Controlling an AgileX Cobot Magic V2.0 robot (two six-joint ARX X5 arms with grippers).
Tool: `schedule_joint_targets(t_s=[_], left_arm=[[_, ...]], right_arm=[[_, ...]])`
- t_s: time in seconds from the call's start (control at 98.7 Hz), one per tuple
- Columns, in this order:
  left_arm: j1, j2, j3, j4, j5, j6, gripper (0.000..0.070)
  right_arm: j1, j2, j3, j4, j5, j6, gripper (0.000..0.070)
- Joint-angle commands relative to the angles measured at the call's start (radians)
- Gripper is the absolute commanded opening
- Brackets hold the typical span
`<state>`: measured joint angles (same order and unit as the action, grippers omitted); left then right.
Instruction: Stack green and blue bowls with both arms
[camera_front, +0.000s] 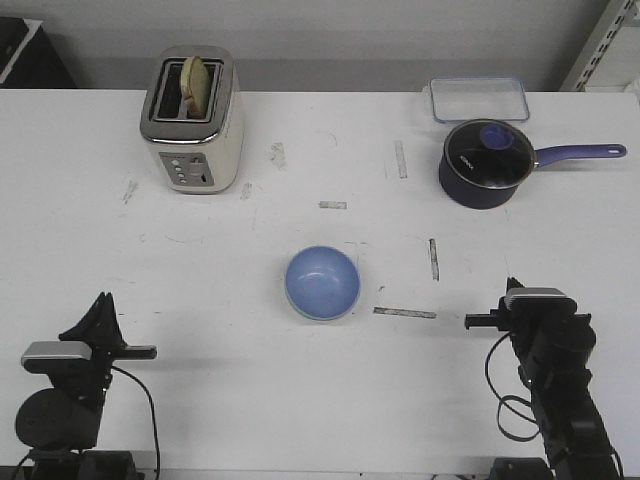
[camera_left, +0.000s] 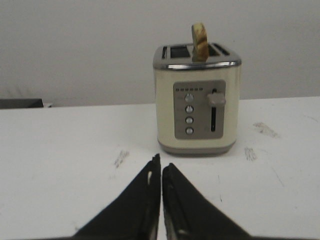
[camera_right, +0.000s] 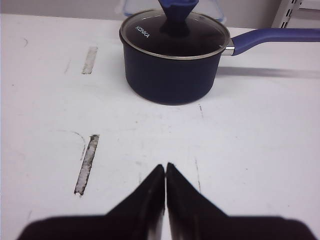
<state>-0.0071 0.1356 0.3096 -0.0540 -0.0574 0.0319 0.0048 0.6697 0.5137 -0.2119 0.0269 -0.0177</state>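
The light blue bowl (camera_front: 323, 281) sits upright in the middle of the white table (camera_front: 200, 260). Only blue shows on its near side; I cannot see the green bowl. My left gripper (camera_front: 101, 303) is shut and empty at the near left, far from the bowl. In the left wrist view the left gripper (camera_left: 161, 163) points at the toaster. My right gripper (camera_front: 512, 287) is shut and empty at the near right. In the right wrist view the right gripper (camera_right: 166, 166) points at the saucepan. No bowl shows in either wrist view.
A cream toaster (camera_front: 193, 122) with a slice of bread stands at the far left, also in the left wrist view (camera_left: 196, 102). A dark navy saucepan (camera_front: 485, 163) with a lid and purple handle and a clear lidded box (camera_front: 479, 98) are far right. Tape marks (camera_front: 405, 313) lie near the bowl.
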Motion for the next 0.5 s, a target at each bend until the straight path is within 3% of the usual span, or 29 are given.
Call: schedule_joint_targets(t_s=[0.0, 0.091, 0.284, 0.486], left_arm=[[-0.006, -0.055, -0.064, 0.009, -0.004, -0.055, 0.0002], [-0.006, -0.136, -0.158, 0.01, -0.003, -0.055, 0.0002], [-0.007, -0.133, -0.3, 0.15, 0.01, -0.05, 0.0002], [-0.006, -0.132, -0.297, 0.139, 0.012, -0.051, 0.0002]], right_arm=[[0.0, 0.004, 0.011, 0.011, 0.0, 0.014, 0.0], [0.001, 0.004, 0.011, 0.011, 0.0, 0.014, 0.0], [0.0, 0.004, 0.011, 0.016, 0.0, 0.014, 0.0], [0.001, 0.004, 0.011, 0.055, 0.0, 0.014, 0.0]])
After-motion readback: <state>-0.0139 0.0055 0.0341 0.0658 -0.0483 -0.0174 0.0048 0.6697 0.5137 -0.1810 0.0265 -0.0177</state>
